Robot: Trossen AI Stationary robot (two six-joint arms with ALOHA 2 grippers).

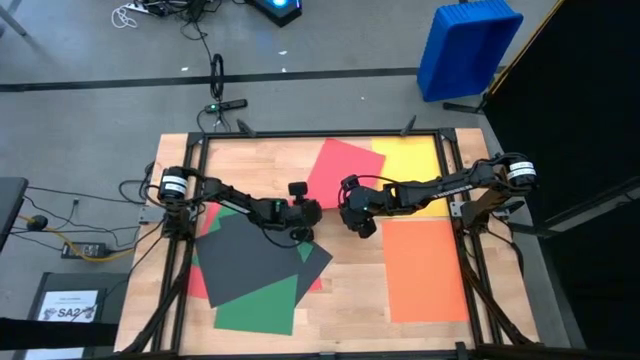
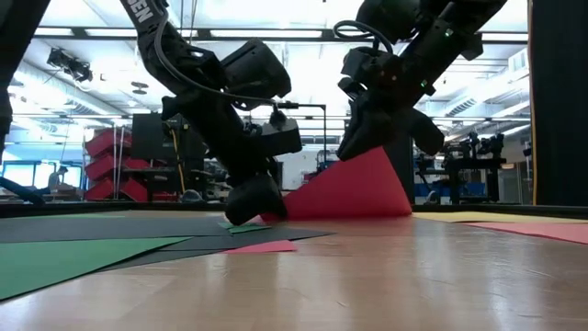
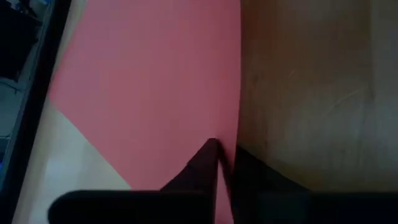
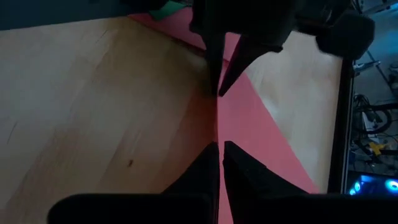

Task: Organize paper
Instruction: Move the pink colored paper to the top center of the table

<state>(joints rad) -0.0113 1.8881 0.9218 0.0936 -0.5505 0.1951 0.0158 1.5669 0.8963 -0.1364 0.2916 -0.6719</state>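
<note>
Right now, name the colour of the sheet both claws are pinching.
Red; clearest in the low view.

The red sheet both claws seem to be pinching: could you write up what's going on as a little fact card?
Held item: red sheet, one edge lifted off the table and standing tilted
Left gripper: shut on the red sheet's edge, near table centre
Right gripper: shut on the same edge, facing the left one
Left-side pile: dark grey sheets over a green sheet
Right side: orange sheet lying flat, yellow sheet behind it
Off the table: blue bin on the floor
</note>
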